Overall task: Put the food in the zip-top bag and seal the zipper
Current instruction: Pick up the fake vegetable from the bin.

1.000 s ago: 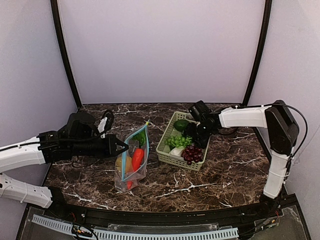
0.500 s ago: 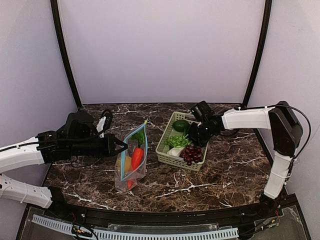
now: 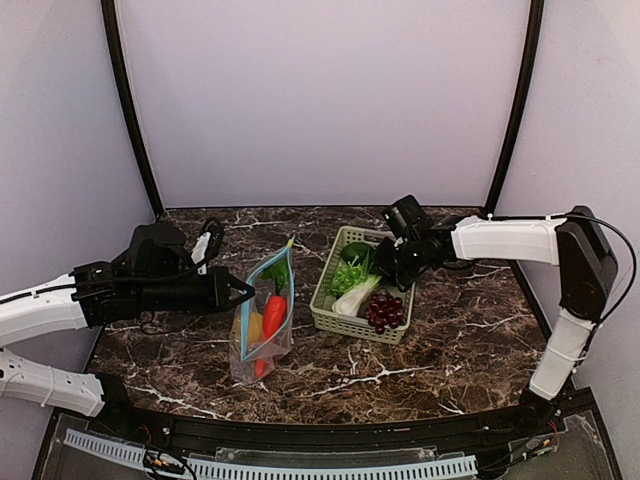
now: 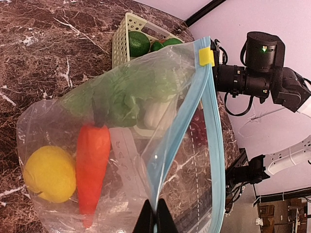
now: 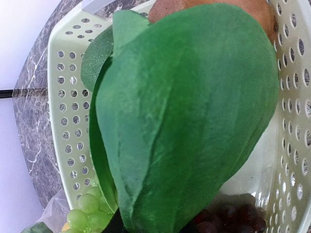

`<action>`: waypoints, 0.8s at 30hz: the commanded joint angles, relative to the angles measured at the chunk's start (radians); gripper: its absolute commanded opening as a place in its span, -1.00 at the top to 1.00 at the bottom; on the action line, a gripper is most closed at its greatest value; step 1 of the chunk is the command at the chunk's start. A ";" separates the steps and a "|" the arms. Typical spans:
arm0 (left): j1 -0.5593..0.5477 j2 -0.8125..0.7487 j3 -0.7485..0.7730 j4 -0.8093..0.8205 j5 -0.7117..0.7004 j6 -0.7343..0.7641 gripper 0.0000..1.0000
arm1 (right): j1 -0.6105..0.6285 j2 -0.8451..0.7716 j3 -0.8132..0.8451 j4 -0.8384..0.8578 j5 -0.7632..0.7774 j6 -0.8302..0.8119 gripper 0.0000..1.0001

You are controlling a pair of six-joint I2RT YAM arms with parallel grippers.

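Observation:
The clear zip-top bag (image 3: 264,322) stands upright on the table with its mouth held apart. My left gripper (image 3: 238,292) is shut on one side of the teal zipper (image 4: 214,136) rim. Inside the bag lie a yellow lemon (image 4: 48,172), a red pepper (image 4: 92,165) and a green piece (image 4: 121,92). My right gripper (image 3: 386,268) is over the basket, shut on the leafy green (image 5: 184,121), whose white bulb (image 3: 358,298) hangs down to the left. Purple grapes (image 3: 386,310), green grapes (image 5: 87,211) and a brown potato (image 5: 214,7) lie in the basket.
The pale green lattice basket (image 3: 330,320) stands just right of the bag, with a dark green round fruit (image 3: 357,250) at its far end. Marble table runs in front of both. Black frame posts stand at the back corners.
My right gripper has shut on the leafy green and raised it, so it now tilts with the white bulb down-left. The left gripper and bag have not moved.

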 commanded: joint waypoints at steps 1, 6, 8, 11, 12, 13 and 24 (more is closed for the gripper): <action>0.005 -0.029 -0.009 -0.024 -0.010 0.004 0.99 | 0.020 -0.059 -0.010 0.014 0.038 0.013 0.56; 0.006 -0.036 -0.007 -0.030 -0.013 0.006 0.99 | 0.037 -0.087 0.000 -0.002 0.073 0.001 0.57; 0.006 -0.037 -0.006 -0.033 -0.015 0.009 0.99 | 0.040 -0.098 0.005 -0.004 0.076 -0.005 0.57; 0.005 -0.038 -0.004 -0.035 -0.016 0.012 0.99 | 0.045 -0.107 0.013 -0.006 0.078 -0.017 0.57; 0.006 -0.038 -0.002 -0.036 -0.016 0.012 0.99 | 0.046 -0.111 0.013 -0.005 0.078 -0.018 0.57; 0.006 -0.038 -0.001 -0.037 -0.016 0.014 0.99 | 0.048 -0.114 0.014 -0.006 0.079 -0.020 0.58; 0.006 -0.036 0.011 -0.050 -0.017 0.018 0.99 | 0.050 -0.180 0.011 0.017 0.021 -0.001 0.59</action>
